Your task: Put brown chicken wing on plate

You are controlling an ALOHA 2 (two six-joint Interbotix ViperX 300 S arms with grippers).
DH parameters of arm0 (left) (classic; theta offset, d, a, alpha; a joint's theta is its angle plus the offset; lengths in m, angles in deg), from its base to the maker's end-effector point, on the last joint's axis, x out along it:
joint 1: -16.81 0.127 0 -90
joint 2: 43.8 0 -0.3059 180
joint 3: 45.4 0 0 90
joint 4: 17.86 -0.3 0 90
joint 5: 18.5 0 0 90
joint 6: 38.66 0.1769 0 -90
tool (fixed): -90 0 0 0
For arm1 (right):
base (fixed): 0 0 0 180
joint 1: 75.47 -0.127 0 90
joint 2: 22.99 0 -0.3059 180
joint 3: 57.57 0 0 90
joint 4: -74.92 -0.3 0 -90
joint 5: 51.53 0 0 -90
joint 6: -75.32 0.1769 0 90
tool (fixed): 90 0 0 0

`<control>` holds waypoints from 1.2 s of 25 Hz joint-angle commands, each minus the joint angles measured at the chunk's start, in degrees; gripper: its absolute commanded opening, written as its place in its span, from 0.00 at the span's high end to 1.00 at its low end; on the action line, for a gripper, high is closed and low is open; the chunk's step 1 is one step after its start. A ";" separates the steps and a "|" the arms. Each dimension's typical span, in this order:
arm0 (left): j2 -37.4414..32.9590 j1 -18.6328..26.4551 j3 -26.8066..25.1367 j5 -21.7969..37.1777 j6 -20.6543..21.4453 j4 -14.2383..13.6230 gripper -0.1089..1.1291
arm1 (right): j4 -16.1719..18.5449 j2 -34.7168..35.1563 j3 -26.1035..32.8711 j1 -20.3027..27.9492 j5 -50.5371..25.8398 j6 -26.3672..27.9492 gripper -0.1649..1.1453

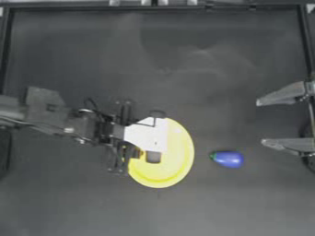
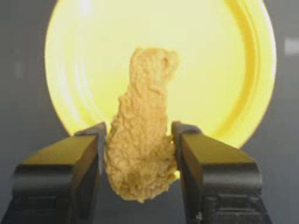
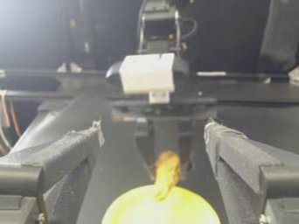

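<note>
Closest to the left wrist camera, the left gripper [image 2: 139, 144] has both jaws pressed against the lower, thicker part of the brown chicken wing [image 2: 143, 131], which hangs between them with its narrow end pointing away toward the plate [image 2: 245, 87]. Beyond the wing, the plate's pale yellow face fills most of the space ahead of the gripper, so the wing is already over it; the right wrist view shows the wing [image 3: 167, 170] dangling just above the plate's far rim, apparently not yet touching.

The step in hand looks like the release. It would go best if the gripper sinks a little further so the wing's tip meets the plate's flat centre before the jaws part, since a knobbly piece dropped from height could bounce or roll off the low rim.

The right gripper [image 3: 153, 144] waits wide open at the bench's [image 1: 184, 55] far side, with a blue toy [image 1: 227, 159] lying between it and the plate.
</note>
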 commanded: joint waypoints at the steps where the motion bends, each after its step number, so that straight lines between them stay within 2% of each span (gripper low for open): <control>1: 1.41 0.62 3.60 -1.85 0.97 0.09 0.70 | -0.18 0.26 0.62 -0.09 0.53 0.09 0.11; 10: 6.68 0.70 5.71 -4.48 1.49 0.35 0.70 | -0.18 0.18 0.26 -0.09 0.62 0.09 0.11; 13: 7.91 0.70 5.98 -4.57 1.49 1.58 0.70 | -0.18 0.18 0.26 -0.09 0.79 0.09 0.11; 21: 9.76 0.70 5.98 -5.10 2.72 2.55 0.67 | -0.18 0.18 0.18 -0.09 0.79 0.09 0.11; 23: 9.84 0.62 5.98 -5.19 2.90 2.81 0.61 | -0.35 0.18 0.18 -0.09 0.79 0.09 0.11; 25: 9.84 0.70 5.98 -5.19 2.90 3.25 0.51 | -0.70 0.18 0.18 -0.09 0.79 0.09 0.11; 30: 9.84 0.70 5.98 -5.19 2.81 4.13 0.13 | -0.70 0.18 0.09 -0.09 0.79 0.09 0.11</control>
